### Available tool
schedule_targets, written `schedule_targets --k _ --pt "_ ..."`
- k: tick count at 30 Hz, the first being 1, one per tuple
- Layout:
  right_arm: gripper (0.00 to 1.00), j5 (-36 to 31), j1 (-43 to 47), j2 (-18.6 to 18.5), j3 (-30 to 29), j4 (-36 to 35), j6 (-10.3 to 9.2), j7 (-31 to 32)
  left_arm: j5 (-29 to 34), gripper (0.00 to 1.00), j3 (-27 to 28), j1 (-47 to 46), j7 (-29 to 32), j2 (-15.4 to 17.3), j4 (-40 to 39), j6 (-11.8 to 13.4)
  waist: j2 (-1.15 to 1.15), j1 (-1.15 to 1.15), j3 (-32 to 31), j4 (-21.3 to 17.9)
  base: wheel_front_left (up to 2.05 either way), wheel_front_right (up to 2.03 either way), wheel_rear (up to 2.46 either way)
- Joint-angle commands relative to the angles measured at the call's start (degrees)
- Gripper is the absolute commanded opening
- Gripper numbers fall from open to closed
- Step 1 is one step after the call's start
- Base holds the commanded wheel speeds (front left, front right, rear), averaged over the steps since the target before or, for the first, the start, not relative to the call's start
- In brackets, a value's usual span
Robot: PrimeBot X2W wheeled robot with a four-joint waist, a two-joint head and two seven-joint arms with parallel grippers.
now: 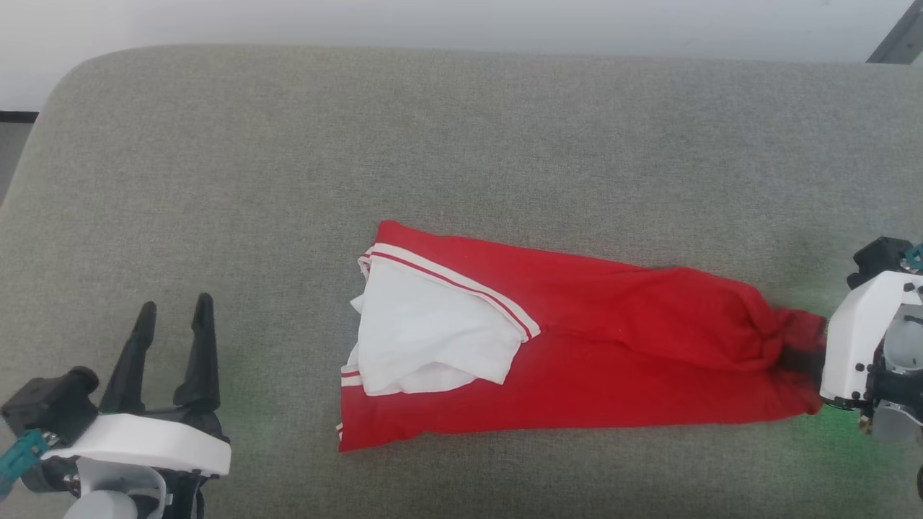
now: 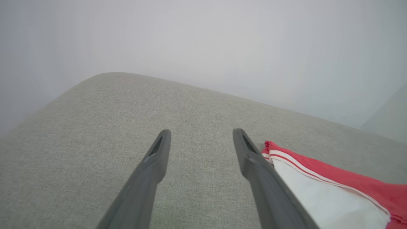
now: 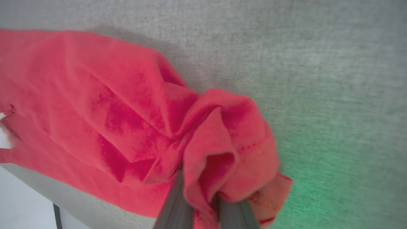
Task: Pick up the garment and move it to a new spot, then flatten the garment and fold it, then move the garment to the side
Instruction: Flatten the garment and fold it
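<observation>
At the lower left of the head view, the left end effector (image 1: 176, 303) is released. Its two dark fingers stand wide apart above the grey fabric surface (image 1: 461, 144) with nothing between them. In the left wrist view the same end effector (image 2: 201, 132) points over bare surface, and the garment (image 2: 334, 197) lies off to its right, apart from the fingers.

The garment (image 1: 613, 346) lies near the middle of the surface as a long red strip. Its long axis runs from left to right, a little downward toward the right. At its left end a white sleeve (image 1: 425, 324) with striped trim is folded over the red body. Toward the right the cloth becomes narrow and bunched.

At that narrow right end, the right end effector (image 1: 800, 357) is clenched on the garment. In the right wrist view its fingers (image 3: 178, 206) are close together, with a wrinkled bunch of red cloth (image 3: 111, 111) pinched between them.

So the whole garment stretches away to the left of the grasping right arm, and the left arm is the nearer one to the free sleeve end. I judge that a lift from the right end alone would leave the sleeve end trailing on the surface.
</observation>
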Motion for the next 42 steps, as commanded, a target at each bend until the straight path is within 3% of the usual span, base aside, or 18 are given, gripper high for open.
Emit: schedule_targets --k 1,12,21,27,31,42 --pt "0.0 1.5 0.3 1.2 1.2 0.2 0.01 -0.5 1.0 1.0 1.4 0.4 -0.3 -0.9 0.4 -1.0 0.0 0.0 -0.1 -0.1 0.0 0.0 0.0" --pt "0.0 6.7 -1.3 -7.3 1.0 1.0 -0.01 -5.5 7.0 1.0 9.4 1.0 -0.3 -7.8 4.0 -7.9 0.0 0.0 -0.1 -2.1 0.0 0.0 0.0" --pt "0.0 4.7 -5.7 -13.7 -1.3 10.1 -0.03 -10.4 11.5 1.0 13.0 -0.7 -0.3 -11.5 5.1 -11.2 0.0 0.0 1.2 -4.1 0.0 0.0 0.0" --pt "0.0 5.0 -8.3 -14.2 -0.1 12.9 -0.02 -11.7 13.0 1.0 13.7 -1.7 -0.3 -12.8 5.5 -12.2 0.0 0.0 1.7 -4.7 0.0 0.0 0.0" --pt "0.0 6.8 -8.0 -13.7 2.8 8.5 0.0 -10.3 13.7 1.0 14.5 -1.4 -0.3 -13.7 5.8 -13.0 0.0 0.0 1.4 -5.1 0.0 0.0 0.0" --pt "0.0 11.7 -4.6 -11.3 11.5 -14.0 0.01 -8.0 14.8 1.0 15.2 -0.8 -0.3 -14.6 5.3 -14.2 0.0 0.0 0.2 -4.0 0.0 0.0 0.0"
